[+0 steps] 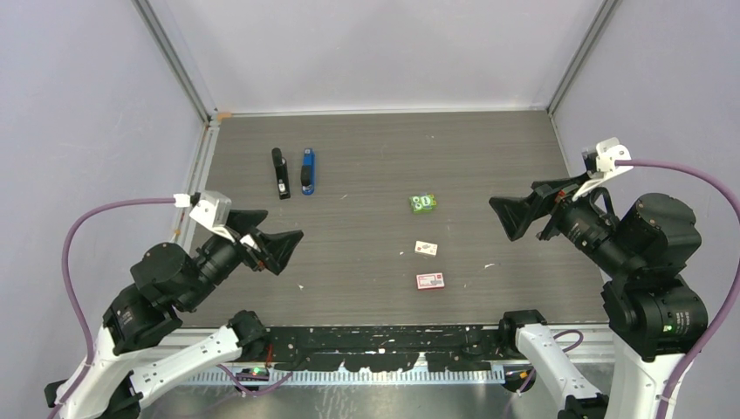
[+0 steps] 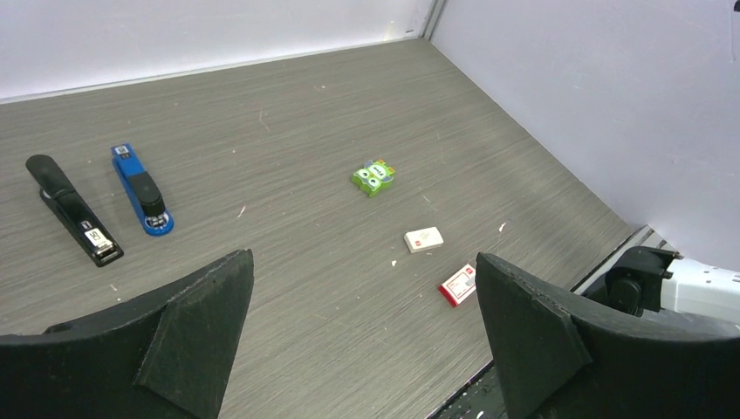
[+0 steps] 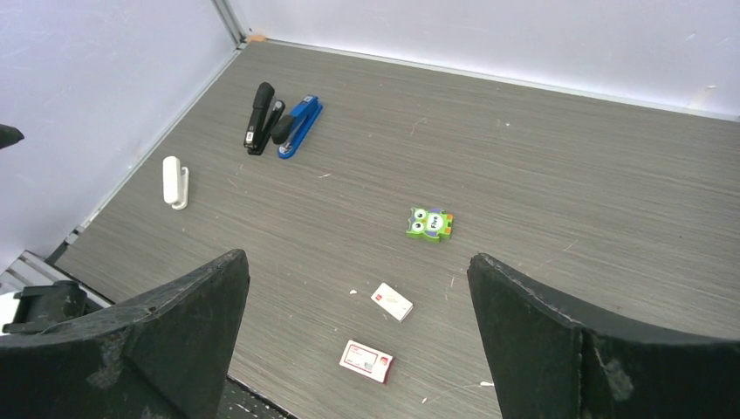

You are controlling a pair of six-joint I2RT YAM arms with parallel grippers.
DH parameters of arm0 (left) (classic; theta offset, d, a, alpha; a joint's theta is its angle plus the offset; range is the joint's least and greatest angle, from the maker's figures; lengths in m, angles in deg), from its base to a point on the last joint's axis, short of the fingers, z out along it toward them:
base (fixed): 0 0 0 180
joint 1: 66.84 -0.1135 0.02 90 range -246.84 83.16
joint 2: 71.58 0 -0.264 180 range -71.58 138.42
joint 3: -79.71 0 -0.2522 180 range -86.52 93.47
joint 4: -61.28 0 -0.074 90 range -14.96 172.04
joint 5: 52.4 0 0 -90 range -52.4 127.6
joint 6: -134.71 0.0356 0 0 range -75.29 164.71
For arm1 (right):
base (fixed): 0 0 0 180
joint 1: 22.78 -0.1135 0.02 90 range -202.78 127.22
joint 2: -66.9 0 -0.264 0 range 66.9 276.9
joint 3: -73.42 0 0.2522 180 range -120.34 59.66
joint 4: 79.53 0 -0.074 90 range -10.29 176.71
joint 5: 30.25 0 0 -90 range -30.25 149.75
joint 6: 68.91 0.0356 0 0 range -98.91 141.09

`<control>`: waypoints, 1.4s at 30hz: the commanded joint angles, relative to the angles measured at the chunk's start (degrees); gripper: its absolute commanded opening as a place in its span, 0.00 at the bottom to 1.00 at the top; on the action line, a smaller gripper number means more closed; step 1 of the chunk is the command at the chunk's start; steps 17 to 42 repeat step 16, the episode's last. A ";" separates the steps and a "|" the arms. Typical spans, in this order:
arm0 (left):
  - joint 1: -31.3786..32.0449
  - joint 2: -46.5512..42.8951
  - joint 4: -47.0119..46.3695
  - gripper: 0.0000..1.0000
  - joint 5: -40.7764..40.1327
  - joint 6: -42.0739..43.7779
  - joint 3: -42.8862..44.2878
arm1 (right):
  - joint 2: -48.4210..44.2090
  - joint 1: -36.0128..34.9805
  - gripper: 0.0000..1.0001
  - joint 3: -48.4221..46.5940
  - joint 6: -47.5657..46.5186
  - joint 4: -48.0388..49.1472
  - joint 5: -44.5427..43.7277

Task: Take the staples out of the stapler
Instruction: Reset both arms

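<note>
Top external view: both jaws gape wide, empty; red-and-white boxes (image 1: 429, 280) and green packet (image 1: 422, 203) lie closed.

Left tool (image 2: 359, 260), right tool (image 3: 358, 256) cropped by wrist views' bottom edge.

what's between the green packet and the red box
A small white box lies between the green packet and the red box, clearest in the top view.
</note>
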 commanded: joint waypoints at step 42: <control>-0.17 -1.75 -0.86 1.00 -0.07 -0.33 -1.66 | -1.37 0.80 1.00 0.93 -0.46 2.27 0.83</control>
